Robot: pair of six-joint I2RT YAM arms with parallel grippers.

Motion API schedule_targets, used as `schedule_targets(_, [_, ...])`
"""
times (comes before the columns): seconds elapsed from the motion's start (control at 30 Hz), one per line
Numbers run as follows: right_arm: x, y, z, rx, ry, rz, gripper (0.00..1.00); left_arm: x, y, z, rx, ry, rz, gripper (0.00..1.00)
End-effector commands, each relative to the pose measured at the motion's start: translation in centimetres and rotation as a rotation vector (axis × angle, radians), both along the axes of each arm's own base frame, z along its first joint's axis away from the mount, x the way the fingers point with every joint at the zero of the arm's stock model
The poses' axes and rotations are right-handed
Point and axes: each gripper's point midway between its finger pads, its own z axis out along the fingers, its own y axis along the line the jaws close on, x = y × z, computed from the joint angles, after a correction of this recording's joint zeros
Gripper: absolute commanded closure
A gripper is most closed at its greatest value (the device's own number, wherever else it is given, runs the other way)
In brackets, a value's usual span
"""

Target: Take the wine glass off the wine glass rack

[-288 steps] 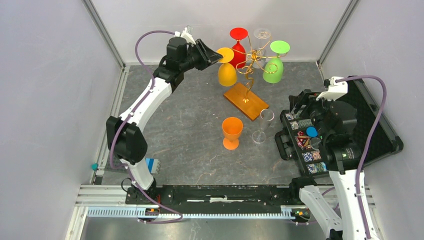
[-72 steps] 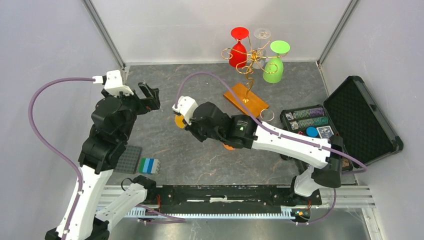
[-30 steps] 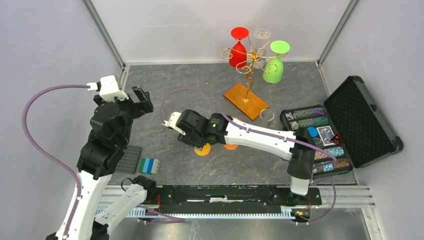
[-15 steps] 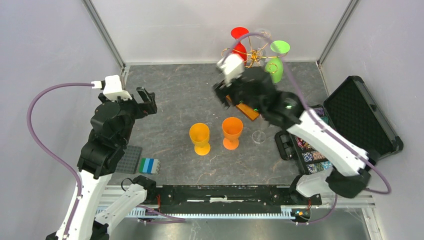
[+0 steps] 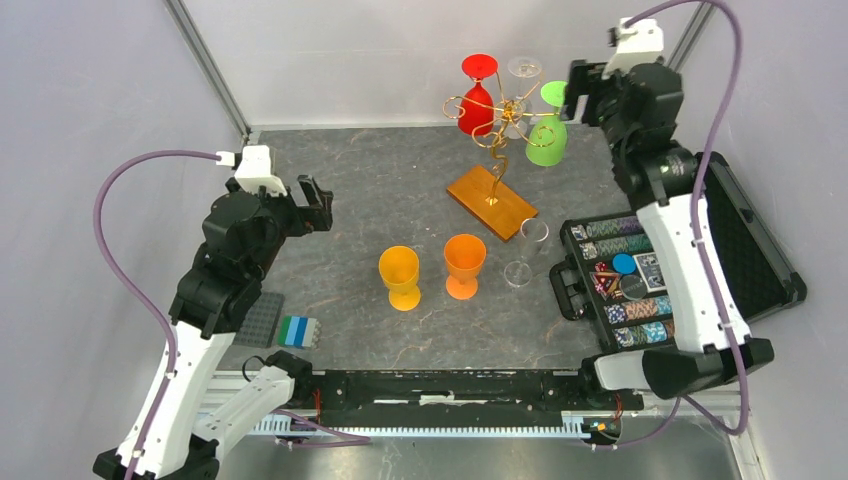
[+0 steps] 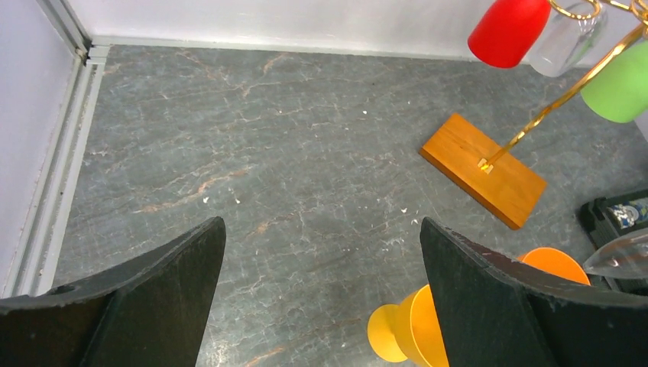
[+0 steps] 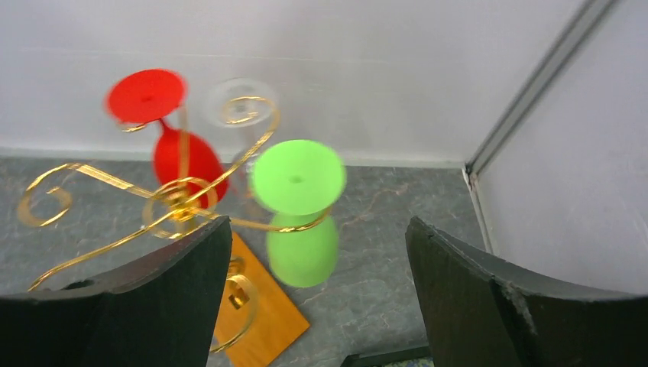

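Note:
The gold wire wine glass rack [image 5: 503, 120] stands at the back on its amber base [image 5: 492, 201]. A red wine glass [image 5: 477, 100], a clear one [image 5: 522, 75] and a green one [image 5: 548, 130] hang upside down from it. My right gripper [image 5: 578, 93] hovers open just right of the green glass, touching nothing. In the right wrist view the green glass [image 7: 303, 248] shows between the open fingers of the right gripper [image 7: 317, 223], farther off. My left gripper [image 5: 318, 208] is open and empty over the left floor, seen the same in the left wrist view [image 6: 321, 222].
A yellow glass [image 5: 400, 275], an orange glass [image 5: 464, 263] and a clear glass [image 5: 524, 252] stand upright in front of the rack. An open poker chip case [image 5: 660, 270] lies at the right. A grey plate [image 5: 258, 318] and bricks [image 5: 298, 330] sit near left.
My right arm left the yellow glass standing on the table, swung up and back to the right of the green glass, and its jaws opened wider. The left arm shifted slightly right.

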Motion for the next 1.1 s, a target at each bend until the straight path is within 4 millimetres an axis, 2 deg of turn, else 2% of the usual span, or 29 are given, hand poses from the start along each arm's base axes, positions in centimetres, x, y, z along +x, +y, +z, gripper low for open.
schedule_targets(0.0, [2.5,-3.6,1.5,0.234,-0.048,0.077,0.11,0.0,-0.4,0.6,0.026,-0.036,-0.043,0.0])
schedule_targets(0.1, [4.3,-5.9,-0.2,0.422,-0.025,0.158,0.11,-0.1,-0.5,0.3,0.029,-0.032,-0.048,0.0])
schedule_targets(0.17, [5.2,-6.2,-2.2,0.557,-0.005,0.235,0.12,-0.1,-0.7,0.1,0.025,-0.027,-0.058,0.0])
schedule_targets(0.27, [5.7,-5.8,-2.6,0.728,-0.047,0.37,0.13,-0.1,-1.0,-0.1,0.016,-0.019,-0.072,0.0])
schedule_targets(0.43, [6.3,-4.3,-2.6,0.877,-0.07,0.514,0.14,-0.2,-1.2,-0.5,0.01,-0.011,-0.082,0.0])
schedule_targets(0.7, [8.0,-3.8,-4.6,1.028,-0.034,0.52,0.17,-0.1,-1.5,-0.6,0.0,-0.002,-0.092,0.0])
schedule_targets(0.8, [8.9,-3.2,-5.3,1.069,-0.002,0.532,0.21,-0.1,-1.4,-0.6,0.012,-0.005,-0.093,0.0])
schedule_targets(0.97, [9.9,-2.8,-7.0,1.115,0.036,0.509,0.27,-0.2,-0.2,0.1,0.049,-0.019,-0.043,0.0])
schedule_targets(1.07, [10.2,-2.1,-8.0,1.123,0.063,0.506,0.3,-0.3,-0.4,0.2,0.045,-0.019,-0.052,0.0])
